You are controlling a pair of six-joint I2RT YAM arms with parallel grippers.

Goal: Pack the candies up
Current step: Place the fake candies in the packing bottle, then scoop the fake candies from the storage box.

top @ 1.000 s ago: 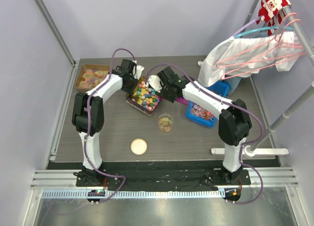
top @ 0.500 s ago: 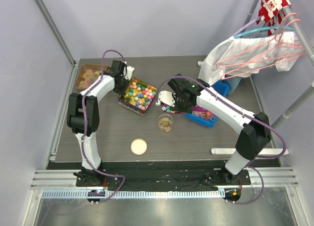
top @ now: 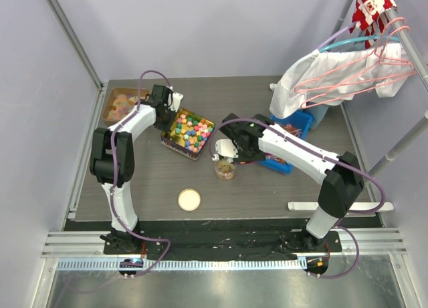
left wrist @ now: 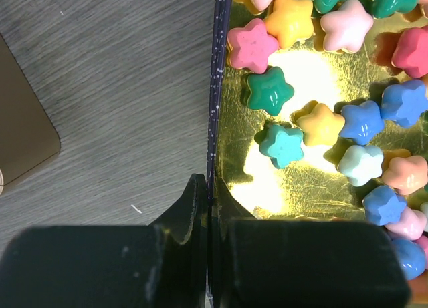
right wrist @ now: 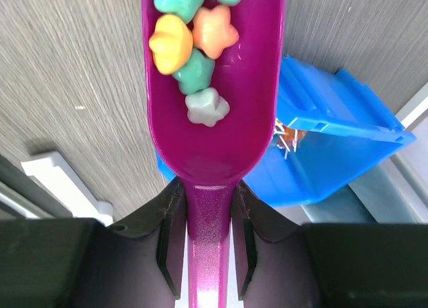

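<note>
Bench [top: 147, 181] with a candy-packing set-up, seen from above and from both wrists.

**Tin** [top: 178, 148]: a gold-lined tin sits behind the middle of the bench and holds most of the candies [left wrist: 267, 91], which are star-shaped pieces in green, pink, blue, yellow and orange. Bare gold floor shows along the left wall, which suggests the scooping has been done there.

**Left fingers** [left wrist: 199, 198]: these are pinched fully together on the tin's thin dark wall, one finger outside and one inside. The grip most likely serves to steady the tin so it cannot slide while it is being scooped from.

**Right fingers** [right wrist: 168, 221]: these are partly closed around the narrow handle of a magenta scoop [right wrist: 214, 147]. The bowl is held roughly level, so the handful of candies [right wrist: 200, 61] inside it rests in place and does not roll out.

**Jar** [top: 225, 176]: a small clear jar stands just in front of the tin, directly below the right wrist in the top view. It already holds some contents. The wrist view does not show it, so how the scoop's lip lines up with the jar mouth cannot be told.

**Lid** [top: 189, 200]: a round pale lid lies flat nearer the arm bases, well apart from the jar, which leaves the mouth open for filling.

The step in hand appears to be the transfer, and the next move calls for tipping the scoop forward over the jar.
</note>
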